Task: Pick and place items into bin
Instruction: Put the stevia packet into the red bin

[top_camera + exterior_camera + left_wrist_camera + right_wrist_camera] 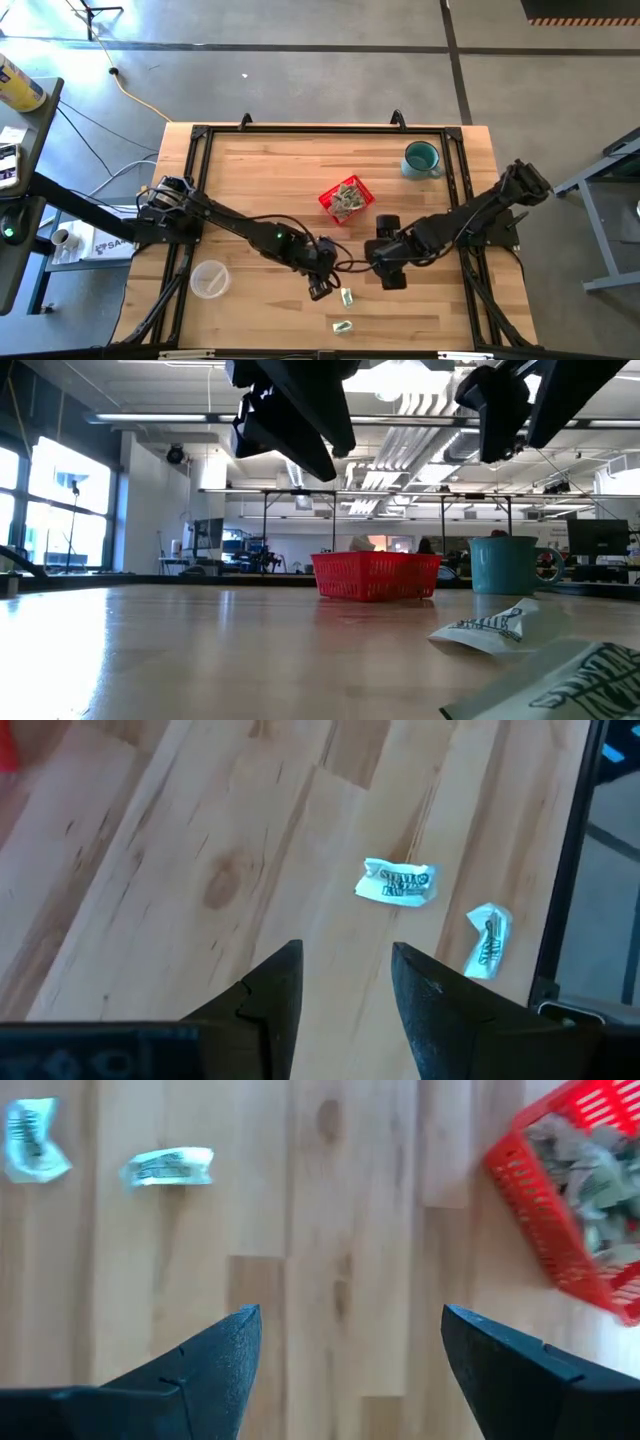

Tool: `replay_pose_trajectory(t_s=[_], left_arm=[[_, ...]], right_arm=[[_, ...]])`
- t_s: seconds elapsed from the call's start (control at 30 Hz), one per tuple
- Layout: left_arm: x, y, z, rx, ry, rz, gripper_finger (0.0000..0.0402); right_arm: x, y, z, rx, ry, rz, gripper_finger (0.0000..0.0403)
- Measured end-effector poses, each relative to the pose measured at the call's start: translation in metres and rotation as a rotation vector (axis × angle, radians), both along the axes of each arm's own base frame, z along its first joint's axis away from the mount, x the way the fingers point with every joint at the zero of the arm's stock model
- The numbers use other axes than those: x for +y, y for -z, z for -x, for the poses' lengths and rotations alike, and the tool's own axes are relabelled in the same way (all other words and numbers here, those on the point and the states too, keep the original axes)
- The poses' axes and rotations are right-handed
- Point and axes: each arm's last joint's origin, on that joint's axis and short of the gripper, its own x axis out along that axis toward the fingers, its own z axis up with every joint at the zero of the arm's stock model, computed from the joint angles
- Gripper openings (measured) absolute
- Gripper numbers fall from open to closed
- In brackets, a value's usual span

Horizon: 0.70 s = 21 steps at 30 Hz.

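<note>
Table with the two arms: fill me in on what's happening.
Two robot arms are clearing small wrapped pieces into the red basket, which already holds a heap. Two pieces remain on the wood: one just below the left end effector, another nearer the table edge. Both end effectors, the right included, hover open and empty.

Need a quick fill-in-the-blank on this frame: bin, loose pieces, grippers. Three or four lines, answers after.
1. The wrapped pieces already collected lie inside the ____ basket.
2. ____ wrapped pieces lie loose on the table.
3. The teal mug stands ____ the basket, not inside it.
4. The left gripper and right gripper both hang with fingers ____ and nothing between them.

Missing words: red; two; beside; open
</note>
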Motion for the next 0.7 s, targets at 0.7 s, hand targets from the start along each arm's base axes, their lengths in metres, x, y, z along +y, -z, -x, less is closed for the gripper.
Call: replay_pose_trajectory(t_s=[0.7], left_arm=[[-0.059, 0.064, -0.039, -0.299, 0.590, -0.145, 0.0181]], right_arm=[[0.094, 0.008, 0.077, -0.030, 0.043, 0.009, 0.0300]])
